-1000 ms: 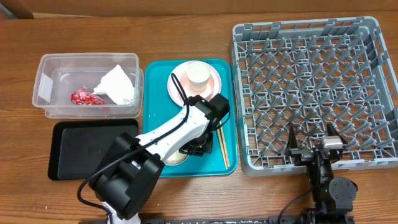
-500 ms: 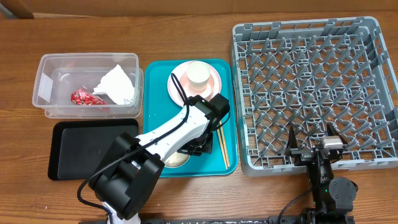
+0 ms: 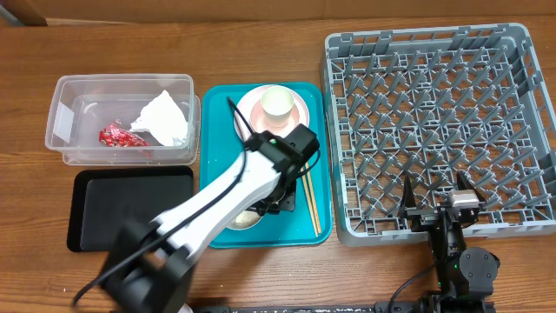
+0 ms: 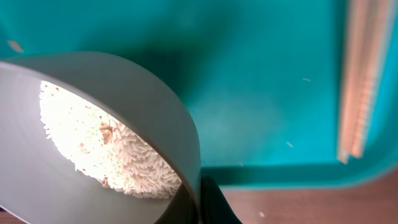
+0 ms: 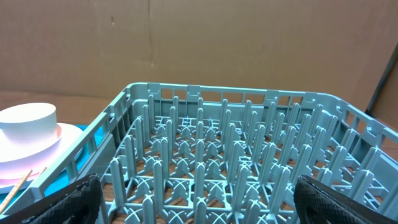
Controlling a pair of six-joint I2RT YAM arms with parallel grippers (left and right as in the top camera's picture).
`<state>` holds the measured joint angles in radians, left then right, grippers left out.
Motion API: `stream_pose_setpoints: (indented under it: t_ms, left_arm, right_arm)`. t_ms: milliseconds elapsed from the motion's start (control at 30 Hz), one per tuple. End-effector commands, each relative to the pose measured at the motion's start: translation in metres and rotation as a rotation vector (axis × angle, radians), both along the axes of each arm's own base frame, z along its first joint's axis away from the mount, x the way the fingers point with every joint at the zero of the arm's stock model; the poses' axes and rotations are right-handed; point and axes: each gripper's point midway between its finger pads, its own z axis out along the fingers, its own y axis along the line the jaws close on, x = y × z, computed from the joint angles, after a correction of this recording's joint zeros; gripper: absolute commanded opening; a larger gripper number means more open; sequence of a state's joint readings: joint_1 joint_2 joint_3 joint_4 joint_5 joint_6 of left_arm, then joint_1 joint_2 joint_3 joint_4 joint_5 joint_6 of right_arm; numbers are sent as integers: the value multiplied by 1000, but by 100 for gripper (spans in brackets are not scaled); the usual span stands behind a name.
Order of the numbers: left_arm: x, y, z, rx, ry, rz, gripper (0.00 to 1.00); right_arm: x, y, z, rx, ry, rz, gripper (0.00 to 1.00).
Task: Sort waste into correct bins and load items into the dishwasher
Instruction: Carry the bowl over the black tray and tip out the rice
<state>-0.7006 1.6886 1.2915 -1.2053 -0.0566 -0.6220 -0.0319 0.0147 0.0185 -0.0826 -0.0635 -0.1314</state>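
My left gripper is shut on the rim of the pale greenish-white bowl, which holds white rice at the front of the teal tray. The chopsticks lie on the tray's right side. The cream cup stands on the pink plate. The red wrapper and white napkin lie in the clear tub. My right gripper is open and empty over the front edge of the grey dish rack. The pink bowl is hidden.
The black tray lies in front of the clear tub, left of the teal tray. The dish rack holds nothing. Bare wooden table runs along the front edge.
My left arm has shifted slightly up and left and looks motion-blurred, still holding the rice bowl. The right arm has not moved.
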Motion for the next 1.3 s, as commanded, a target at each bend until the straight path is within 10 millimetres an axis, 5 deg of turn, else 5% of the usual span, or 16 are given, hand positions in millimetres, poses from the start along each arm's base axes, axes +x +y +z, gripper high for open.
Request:
stream_pose_setpoints:
  t_ms: [0,300,767,1267]
  left_arm:
    - [5,3,40,-75,-95,-22,4]
    - [6,47,78,-239,-87,67,4]
    - [38,130,90,-576,-107,281,4]
    - [55,189,88,-931,-338,431,4]
  right_arm:
    - [0,1,-1,-1,-6,6,100]
    - [0,1,-1,-1,-6,6,100]
    - [0,1,-1,0,-6,6,100]
    - [0,1,-1,0,-6,6,100]
